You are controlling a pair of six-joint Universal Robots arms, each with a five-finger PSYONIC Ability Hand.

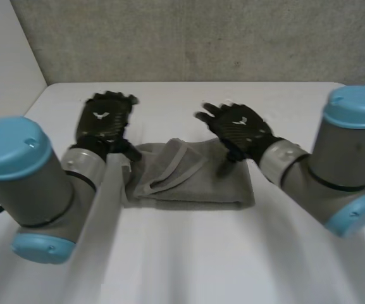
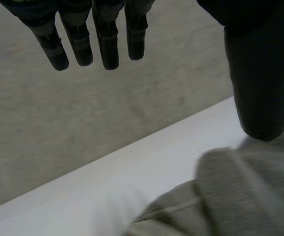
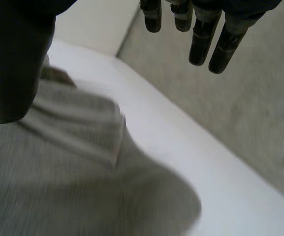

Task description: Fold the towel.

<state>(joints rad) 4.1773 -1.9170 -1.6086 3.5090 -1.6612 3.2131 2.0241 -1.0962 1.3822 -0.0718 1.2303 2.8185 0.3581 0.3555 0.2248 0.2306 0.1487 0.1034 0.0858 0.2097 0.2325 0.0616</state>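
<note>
A grey towel (image 1: 191, 174) lies folded into a rumpled band on the white table (image 1: 188, 259), between my two arms. My left hand (image 1: 103, 120) hovers over the towel's left end, fingers (image 2: 107, 46) straight and spread, holding nothing; the towel (image 2: 240, 196) bunches below its thumb. My right hand (image 1: 239, 126) is raised above the towel's right part, open, with straight fingers (image 3: 201, 42) pointing away from the cloth. In the right wrist view the towel (image 3: 63, 177) lies under the palm, free of the hand.
The table's far edge (image 1: 195, 83) meets a grey wall (image 1: 201, 38) just behind the hands. A pale wall (image 1: 5, 57) stands at the left. Bare tabletop stretches in front of the towel.
</note>
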